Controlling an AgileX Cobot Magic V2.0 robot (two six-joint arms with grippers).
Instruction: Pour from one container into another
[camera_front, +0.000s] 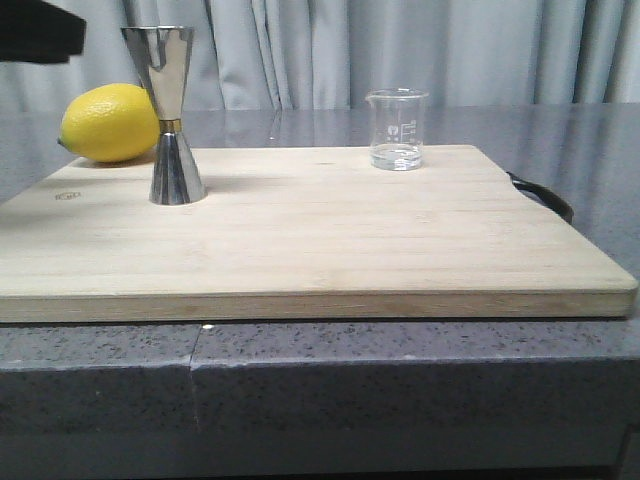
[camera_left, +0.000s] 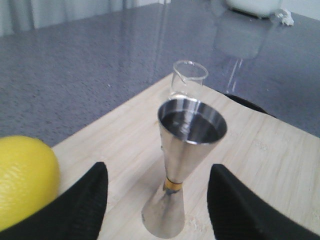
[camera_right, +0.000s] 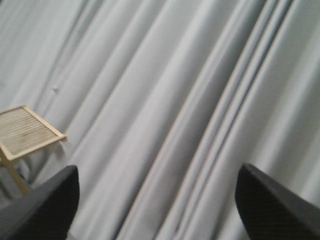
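Observation:
The clear glass beaker with white marks stands upright at the back right of the wooden board, a little clear liquid in its bottom; it also shows in the left wrist view, beyond the jigger. The steel jigger with a gold waist band stands upright at the board's left. In the left wrist view the jigger sits between the spread fingers of my part-open left gripper, untouched. A dark part of the left arm shows at the top left. My right gripper is open, facing mostly curtain.
A yellow lemon lies behind the jigger at the board's back left corner. A black handle sticks out past the board's right edge. The board rests on a grey speckled counter. Grey curtains hang behind.

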